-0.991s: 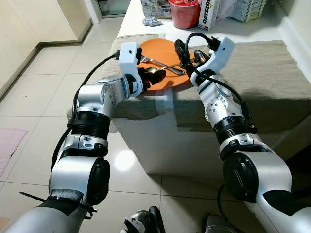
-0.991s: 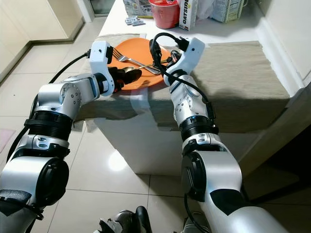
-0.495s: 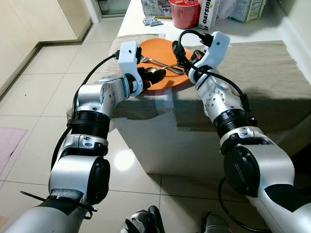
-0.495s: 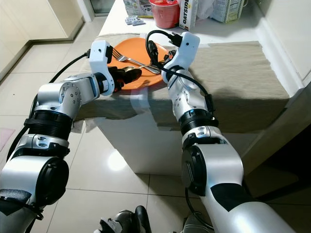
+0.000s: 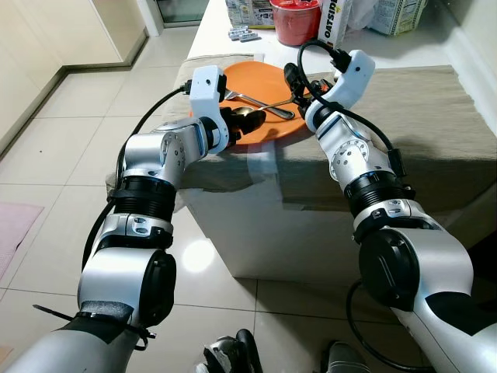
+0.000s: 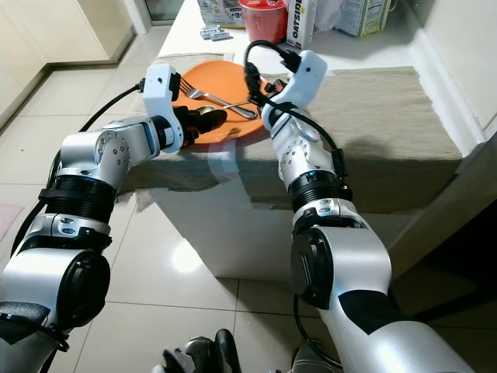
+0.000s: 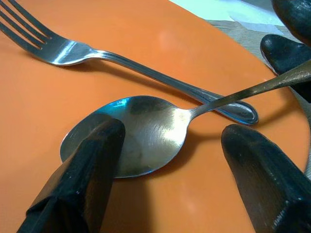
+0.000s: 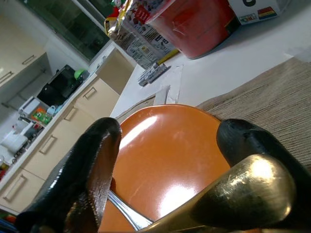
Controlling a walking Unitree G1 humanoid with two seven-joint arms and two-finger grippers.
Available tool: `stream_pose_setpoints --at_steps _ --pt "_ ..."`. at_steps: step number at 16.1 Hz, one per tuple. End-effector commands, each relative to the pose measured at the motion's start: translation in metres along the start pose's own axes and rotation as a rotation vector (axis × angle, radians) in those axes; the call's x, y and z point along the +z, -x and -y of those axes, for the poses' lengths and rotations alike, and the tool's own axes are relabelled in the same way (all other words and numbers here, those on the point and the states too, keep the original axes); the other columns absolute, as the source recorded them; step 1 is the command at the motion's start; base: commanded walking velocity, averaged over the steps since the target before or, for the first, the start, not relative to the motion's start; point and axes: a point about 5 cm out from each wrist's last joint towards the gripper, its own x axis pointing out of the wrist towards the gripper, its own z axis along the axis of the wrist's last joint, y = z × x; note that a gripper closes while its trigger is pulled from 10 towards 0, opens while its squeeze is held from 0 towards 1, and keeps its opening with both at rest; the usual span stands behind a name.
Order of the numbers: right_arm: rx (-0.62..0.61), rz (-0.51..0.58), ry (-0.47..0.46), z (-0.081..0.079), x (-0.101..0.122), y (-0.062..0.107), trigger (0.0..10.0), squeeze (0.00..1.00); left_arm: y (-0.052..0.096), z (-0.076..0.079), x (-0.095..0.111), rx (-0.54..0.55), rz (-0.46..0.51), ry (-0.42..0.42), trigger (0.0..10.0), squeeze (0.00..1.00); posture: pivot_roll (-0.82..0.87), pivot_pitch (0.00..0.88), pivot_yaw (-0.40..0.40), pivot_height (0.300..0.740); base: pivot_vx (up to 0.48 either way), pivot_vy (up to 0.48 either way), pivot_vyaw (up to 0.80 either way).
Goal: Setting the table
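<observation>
Black fingers of the right gripper (image 5: 299, 84) stood apart at the plate's right edge, near the centre top of the left eye view, with the spoon (image 7: 141, 133) handle's end lying against one finger, not clamped. The left gripper (image 7: 170, 179) was wide open, one finger touching the spoon bowl. The spoon lay on the orange plate (image 5: 264, 81), its handle crossing over the fork (image 7: 121, 60). The plate sat on a beige cloth (image 5: 419, 116) over the white counter (image 5: 373, 47).

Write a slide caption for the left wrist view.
Left hand open over the spoon bowl on the orange plate, fork beside.
</observation>
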Motion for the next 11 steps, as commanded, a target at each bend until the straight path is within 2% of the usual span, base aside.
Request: stream_pose_setpoints --at_steps 1,11 --pt "-0.052 -0.147 -0.060 0.006 -0.034 0.005 0.0 0.00 -0.003 -0.009 -0.030 0.038 -0.133 0.054 10.0 0.00 -0.13 0.143 0.159 0.740 0.000 0.000 0.00" --pt "-0.040 -0.141 -0.065 0.004 -0.030 0.004 0.0 0.00 -0.006 -0.006 -0.015 0.032 -0.090 0.050 10.0 0.00 -0.13 0.150 0.156 0.740 0.000 0.000 0.00"
